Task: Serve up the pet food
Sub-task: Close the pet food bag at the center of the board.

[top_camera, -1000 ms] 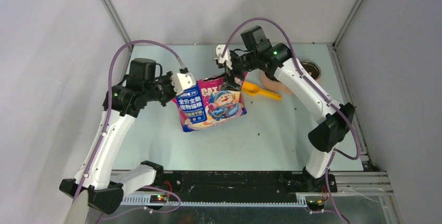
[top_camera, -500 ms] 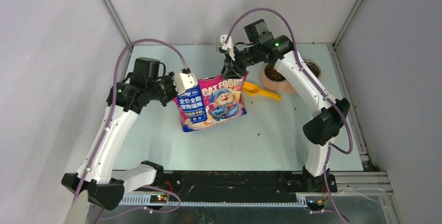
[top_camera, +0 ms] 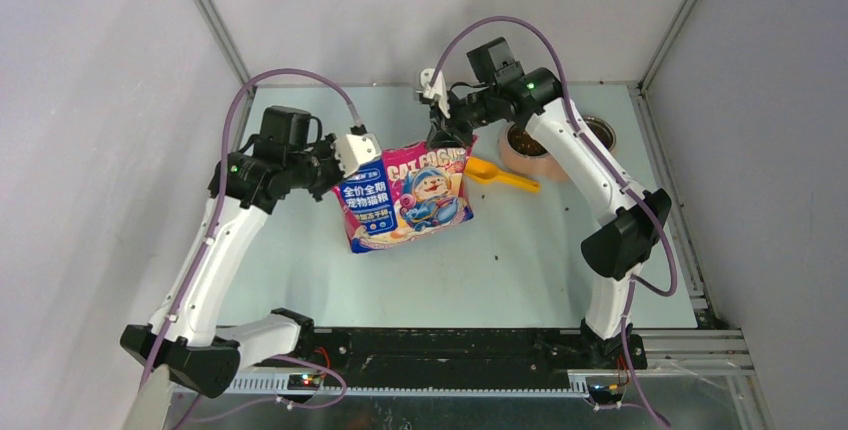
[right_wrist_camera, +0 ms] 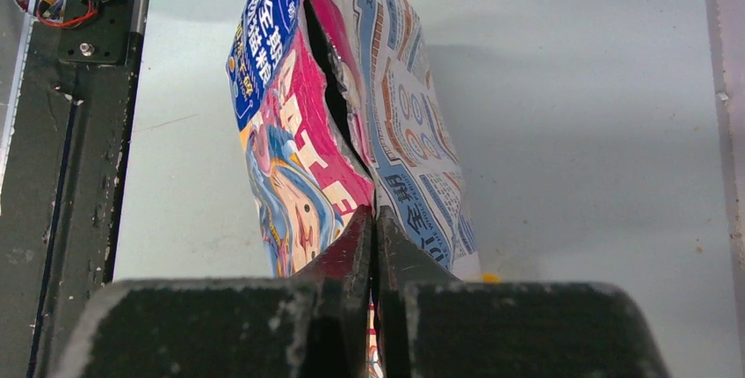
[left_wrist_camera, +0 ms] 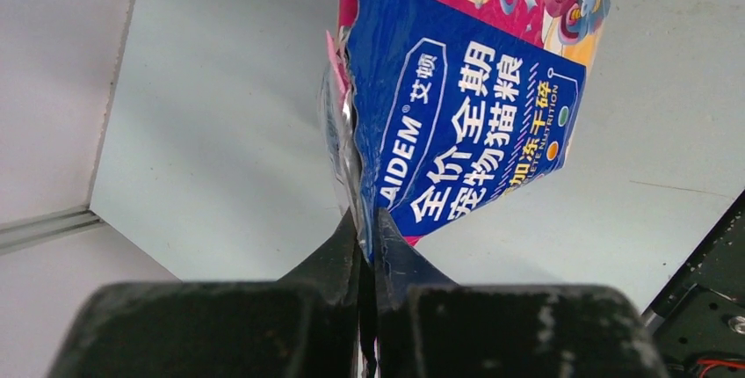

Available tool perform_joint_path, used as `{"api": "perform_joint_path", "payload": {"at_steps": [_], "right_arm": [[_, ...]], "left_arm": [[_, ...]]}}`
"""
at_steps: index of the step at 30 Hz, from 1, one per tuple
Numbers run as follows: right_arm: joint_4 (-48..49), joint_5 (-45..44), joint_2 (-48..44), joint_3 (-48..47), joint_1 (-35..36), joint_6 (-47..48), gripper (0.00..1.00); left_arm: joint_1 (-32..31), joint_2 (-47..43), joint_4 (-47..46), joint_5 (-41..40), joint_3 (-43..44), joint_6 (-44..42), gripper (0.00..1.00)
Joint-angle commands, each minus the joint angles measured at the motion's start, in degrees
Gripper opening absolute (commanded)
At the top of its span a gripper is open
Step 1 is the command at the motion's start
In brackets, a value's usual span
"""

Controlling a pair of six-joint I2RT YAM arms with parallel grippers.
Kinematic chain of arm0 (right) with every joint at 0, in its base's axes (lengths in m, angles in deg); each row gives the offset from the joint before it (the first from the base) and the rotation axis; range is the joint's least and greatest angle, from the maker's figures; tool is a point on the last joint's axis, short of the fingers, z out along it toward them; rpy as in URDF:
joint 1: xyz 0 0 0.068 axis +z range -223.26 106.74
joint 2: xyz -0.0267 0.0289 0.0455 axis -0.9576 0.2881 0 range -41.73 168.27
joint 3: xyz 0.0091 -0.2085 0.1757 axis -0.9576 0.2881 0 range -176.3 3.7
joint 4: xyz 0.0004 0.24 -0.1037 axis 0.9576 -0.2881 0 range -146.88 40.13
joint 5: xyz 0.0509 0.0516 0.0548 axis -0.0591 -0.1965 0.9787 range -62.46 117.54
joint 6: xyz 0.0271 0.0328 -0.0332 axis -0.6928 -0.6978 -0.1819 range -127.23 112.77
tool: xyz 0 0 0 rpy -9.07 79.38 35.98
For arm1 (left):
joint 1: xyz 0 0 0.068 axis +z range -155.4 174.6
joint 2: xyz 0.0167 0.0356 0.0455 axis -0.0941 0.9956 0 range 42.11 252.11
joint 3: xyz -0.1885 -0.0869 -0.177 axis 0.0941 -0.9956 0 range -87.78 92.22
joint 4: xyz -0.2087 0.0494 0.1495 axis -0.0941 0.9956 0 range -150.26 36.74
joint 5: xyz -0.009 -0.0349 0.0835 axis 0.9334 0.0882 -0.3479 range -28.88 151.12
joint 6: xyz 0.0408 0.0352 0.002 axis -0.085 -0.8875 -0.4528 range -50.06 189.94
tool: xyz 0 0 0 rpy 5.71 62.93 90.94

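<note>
The glossy pink-and-blue bag (top_camera: 405,198) stands upright in the middle of the table, held at both top corners. My left gripper (top_camera: 362,155) is shut on its left top edge, and the left wrist view shows the blue bag panel (left_wrist_camera: 466,123) pinched in that gripper (left_wrist_camera: 367,233). My right gripper (top_camera: 446,140) is shut on the right top corner, where the bag (right_wrist_camera: 351,123) runs into the same gripper (right_wrist_camera: 372,220) with its mouth parted as a narrow slit. Dark brown pet food (top_camera: 520,139) shows inside a pink bowl (top_camera: 528,161) under the right arm.
A yellow scoop (top_camera: 500,175) lies just right of the bag, touching the pink bowl. A metal bowl (top_camera: 602,134) sits at the far right near the table's edge. A few stray pellets (top_camera: 497,253) lie on the table in front.
My right gripper has shut on the bag's right top corner. The left gripper still grips the left edge and has barely moved.
</note>
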Motion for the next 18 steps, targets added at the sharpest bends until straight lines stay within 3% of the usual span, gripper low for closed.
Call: {"api": "perform_joint_path", "payload": {"at_steps": [1, 3, 5, 10, 12, 15, 18], "right_arm": [[-0.18, -1.13, -2.21, -2.27, 0.02, 0.78, 0.01], [-0.07, -1.18, -2.38, -2.27, 0.07, 0.66, 0.00], [0.29, -1.33, -2.49, -2.27, 0.06, 0.17, 0.00], [0.93, -1.72, -2.53, -2.67, 0.15, -1.14, 0.00], [0.95, -1.70, -2.60, -3.03, 0.16, -1.49, 0.00], [0.91, -1.47, -2.87, -3.37, 0.08, -1.90, 0.00], [0.81, -1.36, -3.28, -3.54, 0.06, -1.90, 0.00]], "left_arm": [[-0.33, -0.29, -1.35, 2.46, 5.20, 1.24, 0.24], [-1.18, 0.72, -1.52, 3.61, 5.43, 1.92, 0.42], [-2.50, 1.84, -2.45, 3.39, 5.19, 2.59, 0.52], [-4.57, 4.52, -4.13, 2.78, 5.33, 3.80, 0.54], [-5.21, 5.42, -4.04, 2.55, 5.44, 3.88, 0.52], [-5.73, 6.17, -4.50, 1.80, 4.89, 4.07, 0.40], [-5.76, 6.21, -5.78, 0.26, 4.52, 4.55, 0.16]]}}
